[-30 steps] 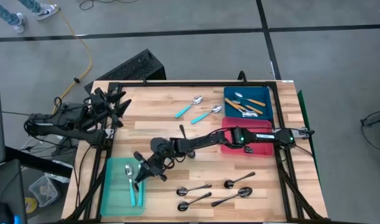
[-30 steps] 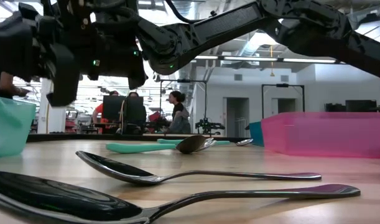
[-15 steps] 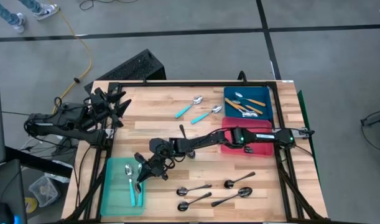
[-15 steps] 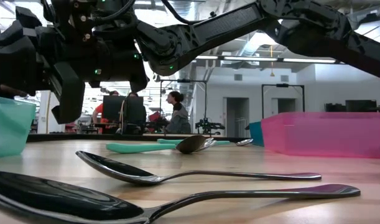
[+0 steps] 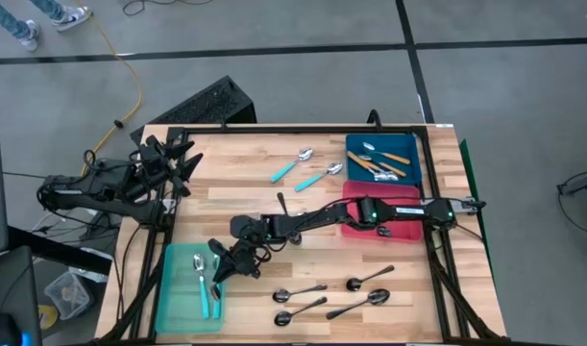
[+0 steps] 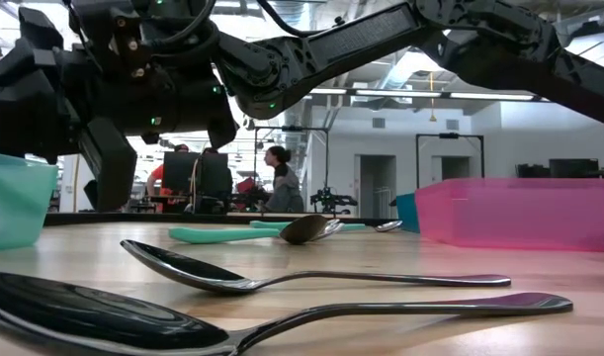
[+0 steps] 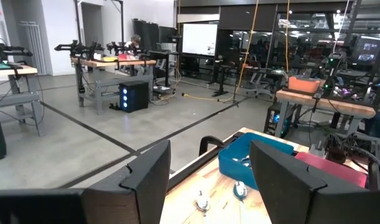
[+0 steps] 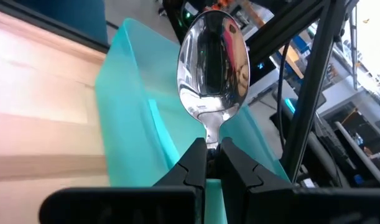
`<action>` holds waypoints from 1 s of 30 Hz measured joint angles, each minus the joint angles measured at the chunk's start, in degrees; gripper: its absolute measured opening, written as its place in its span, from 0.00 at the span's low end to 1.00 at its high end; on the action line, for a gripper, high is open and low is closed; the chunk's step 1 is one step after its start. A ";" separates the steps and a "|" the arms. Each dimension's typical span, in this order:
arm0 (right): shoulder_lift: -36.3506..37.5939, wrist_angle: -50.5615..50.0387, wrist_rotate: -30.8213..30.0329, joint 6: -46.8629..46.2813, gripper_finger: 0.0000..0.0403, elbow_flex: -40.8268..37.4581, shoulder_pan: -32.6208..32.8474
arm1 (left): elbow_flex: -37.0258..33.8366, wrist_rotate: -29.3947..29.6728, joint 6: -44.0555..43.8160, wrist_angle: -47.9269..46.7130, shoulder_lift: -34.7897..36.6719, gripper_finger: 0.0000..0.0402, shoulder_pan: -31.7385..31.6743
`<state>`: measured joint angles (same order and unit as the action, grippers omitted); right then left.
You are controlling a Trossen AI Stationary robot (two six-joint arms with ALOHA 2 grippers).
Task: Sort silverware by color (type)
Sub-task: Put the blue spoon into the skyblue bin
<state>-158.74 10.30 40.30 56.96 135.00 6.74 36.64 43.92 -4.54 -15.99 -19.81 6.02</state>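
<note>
- right gripper is over the right rim of the teal bin at the table's near-left corner; fingers pinch a spoon by its neck, just below the bowl.
- Held spoon: in the right wrist view the shiny bowl sticks straight out past the fingertips, long axis in line with the gripper. Handle is hidden behind the fingers, so colour can't be told from there; in the high view it is hidden too.
- Teal bin already holds two teal-handled spoons lying roughly along the bin's long side.
- Two more teal spoons lie loose near the table's far edge, side by side, both diagonal, bowls toward the far-right.
- Blue bin at the far-right corner holds orange-handled spoons, crossed over each other.
- Pink bin sits just nearer than the blue one, largely covered by the right arm.
- Four dark metal spoons lie near the table's near edge, right of the teal bin, three angled with the handles toward the far-right, one with its handle toward the near-left.
- left gripper is parked off the table's far-left corner, fingers spread, holding nothing.
- No readable labels or writing on any item.
</note>
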 joint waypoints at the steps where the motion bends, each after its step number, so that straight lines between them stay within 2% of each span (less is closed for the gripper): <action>1: 0.00 -0.17 -0.06 0.13 0.11 0.00 -0.02 | 0.00 0.00 0.00 0.00 0.00 0.51 0.00; 12: 0.00 -0.06 -1.44 0.09 0.11 0.00 0.29 | 0.00 0.00 0.02 0.00 0.00 0.51 0.00; 18: 0.00 -0.04 -3.11 0.05 0.17 0.00 0.79 | 0.00 0.00 0.03 -0.02 0.00 0.51 0.00; 26: 0.00 -0.06 -3.14 -0.22 0.17 0.00 0.76 | 0.00 -0.01 0.04 -0.07 0.00 0.51 0.00; 30: 0.00 0.52 -3.14 -4.43 0.17 0.00 0.72 | 0.00 -0.01 0.02 -0.33 0.00 0.51 0.00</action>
<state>-158.74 10.82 37.17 52.53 135.00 7.46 36.64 43.91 -4.51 -16.32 -19.81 6.02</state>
